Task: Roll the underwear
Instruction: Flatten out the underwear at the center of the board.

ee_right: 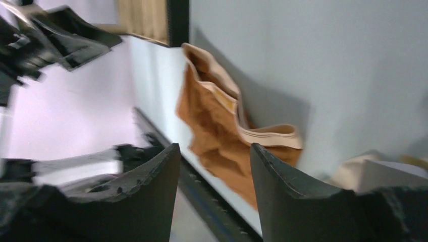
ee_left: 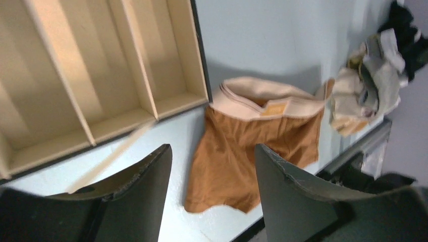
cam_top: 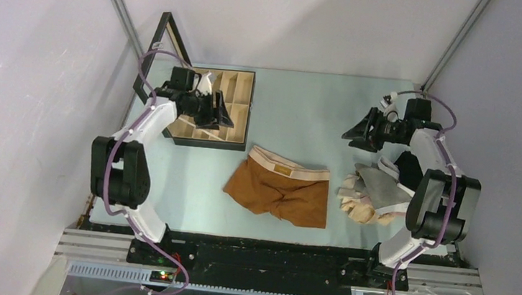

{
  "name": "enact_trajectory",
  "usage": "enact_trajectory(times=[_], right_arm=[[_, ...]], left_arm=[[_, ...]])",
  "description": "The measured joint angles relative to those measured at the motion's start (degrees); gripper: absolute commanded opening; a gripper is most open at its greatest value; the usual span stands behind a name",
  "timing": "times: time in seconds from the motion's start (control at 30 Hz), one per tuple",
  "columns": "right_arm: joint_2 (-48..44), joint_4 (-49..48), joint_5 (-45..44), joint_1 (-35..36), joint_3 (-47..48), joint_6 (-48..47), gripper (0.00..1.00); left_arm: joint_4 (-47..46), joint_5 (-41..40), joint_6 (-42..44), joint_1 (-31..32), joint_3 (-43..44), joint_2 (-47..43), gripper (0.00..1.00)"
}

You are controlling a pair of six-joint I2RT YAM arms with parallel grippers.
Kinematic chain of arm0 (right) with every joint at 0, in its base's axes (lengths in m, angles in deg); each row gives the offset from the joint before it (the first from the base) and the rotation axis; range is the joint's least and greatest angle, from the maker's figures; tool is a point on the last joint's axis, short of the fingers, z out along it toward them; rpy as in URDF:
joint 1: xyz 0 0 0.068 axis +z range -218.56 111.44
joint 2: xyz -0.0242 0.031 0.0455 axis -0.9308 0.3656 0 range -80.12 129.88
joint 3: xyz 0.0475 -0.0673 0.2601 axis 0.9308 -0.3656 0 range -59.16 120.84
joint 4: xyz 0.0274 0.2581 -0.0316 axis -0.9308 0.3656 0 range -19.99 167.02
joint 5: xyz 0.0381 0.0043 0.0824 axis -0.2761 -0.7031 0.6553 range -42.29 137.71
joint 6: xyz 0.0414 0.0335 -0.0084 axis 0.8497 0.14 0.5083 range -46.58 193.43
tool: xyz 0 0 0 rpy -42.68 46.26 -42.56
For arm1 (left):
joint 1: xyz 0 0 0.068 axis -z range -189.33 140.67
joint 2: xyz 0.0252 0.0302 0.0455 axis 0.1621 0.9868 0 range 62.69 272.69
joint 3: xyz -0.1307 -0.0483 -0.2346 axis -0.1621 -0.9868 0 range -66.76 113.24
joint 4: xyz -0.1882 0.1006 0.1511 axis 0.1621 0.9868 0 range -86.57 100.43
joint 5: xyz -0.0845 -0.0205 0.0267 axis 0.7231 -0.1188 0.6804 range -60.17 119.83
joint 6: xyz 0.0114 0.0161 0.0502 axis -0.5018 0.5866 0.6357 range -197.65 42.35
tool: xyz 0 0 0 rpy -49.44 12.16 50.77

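Top external view: we see rust-brown underwear (cam_top: 279,190) flat mid-frame, other garments (cam_top: 373,194) heaped right, none rolled yet; left hand (cam_top: 220,109) & right hand (cam_top: 362,130) apart, empty.

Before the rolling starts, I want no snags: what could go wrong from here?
1. The left gripper hangs open over the compartment box; swinging low could clip its frame.
2. The garment pile lies beside the right arm; it may get dragged.
3. The brown underwear lies creased, so a roll may skew.
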Motion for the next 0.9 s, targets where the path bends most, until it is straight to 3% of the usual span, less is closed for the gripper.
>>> enact_trajectory(times=[0.17,0.27,0.37,0.53,0.77,0.9], right_arm=[[-3.1,6.0,-9.9,3.8,0.4,-17.6,0.47],[-2.9,8.5,-14.6,5.9,0.3,-23.1,0.46],[-2.9,9.0,-18.4,6.8,0.0,-24.2,0.46],[-1.4,9.0,-22.8,9.2,-1.9,-23.7,0.63],[3.5,9.1,-24.5,12.5,-3.3,-25.3,0.62],[5.0,9.0,-24.6,12.5,-3.3,-26.1,0.61]], left_arm=[[-5.0,4.0,5.1,2.0,-10.7,-5.4,0.67],[-6.1,4.5,11.7,5.5,-12.0,-6.1,0.67],[-7.7,4.1,16.0,9.0,-11.4,-5.8,0.65],[-10.1,1.6,20.3,12.9,-6.8,-1.3,0.65],[-7.5,-2.1,29.6,16.0,-0.7,6.4,0.66],[-6.9,-4.3,30.6,16.8,1.6,9.5,0.66]])
